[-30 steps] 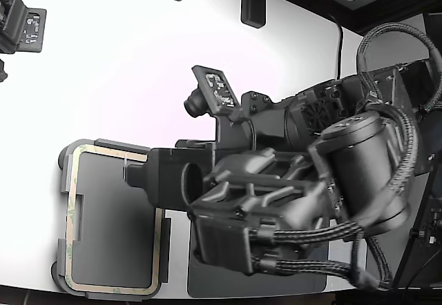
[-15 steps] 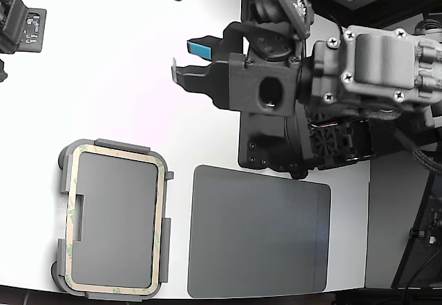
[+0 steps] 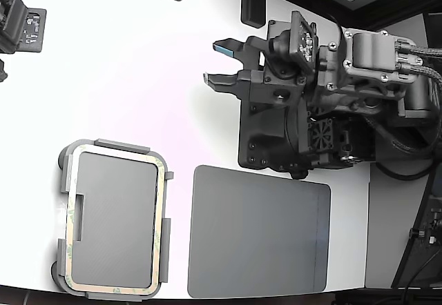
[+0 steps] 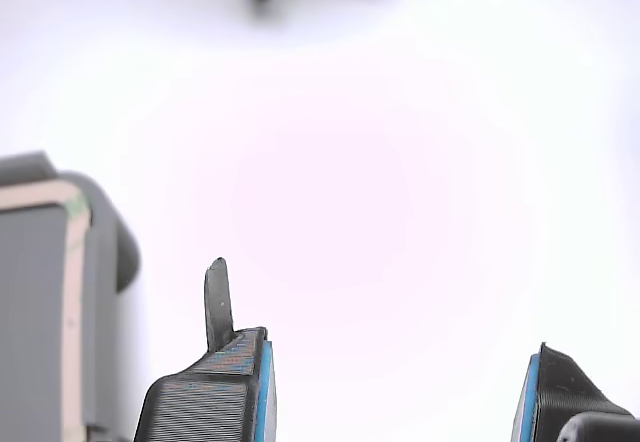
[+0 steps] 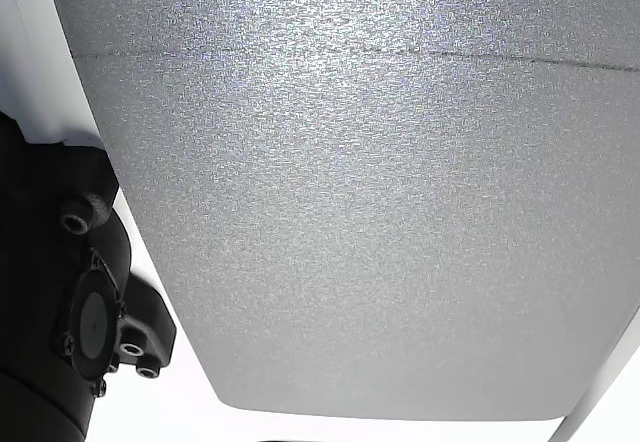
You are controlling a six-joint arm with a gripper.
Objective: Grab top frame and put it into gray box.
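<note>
The top frame (image 3: 161, 229), a thin cream ring with greenish blotches, lies flat along the rim of the gray box (image 3: 121, 145) at the exterior view's lower left. My gripper (image 3: 217, 63) hovers over bare white table well up and to the right of the box, open with nothing between its blue-padded fingers (image 3: 222, 46). In the wrist view the gripper (image 4: 395, 372) is open over white table. A corner of the gray box (image 4: 115, 252) with the frame's cream edge (image 4: 72, 302) shows off to one side.
A dark gray flat mat (image 3: 259, 232) lies to the right of the box and fills the other view (image 5: 380, 182). A second arm's gripper (image 3: 21, 25) sits at the upper left. Dark fixtures (image 3: 252, 5) stand at the far table edge.
The arm has pulled away from above the box and moved up and to the right. Its gripper is empty, and the frame stays in the box.
</note>
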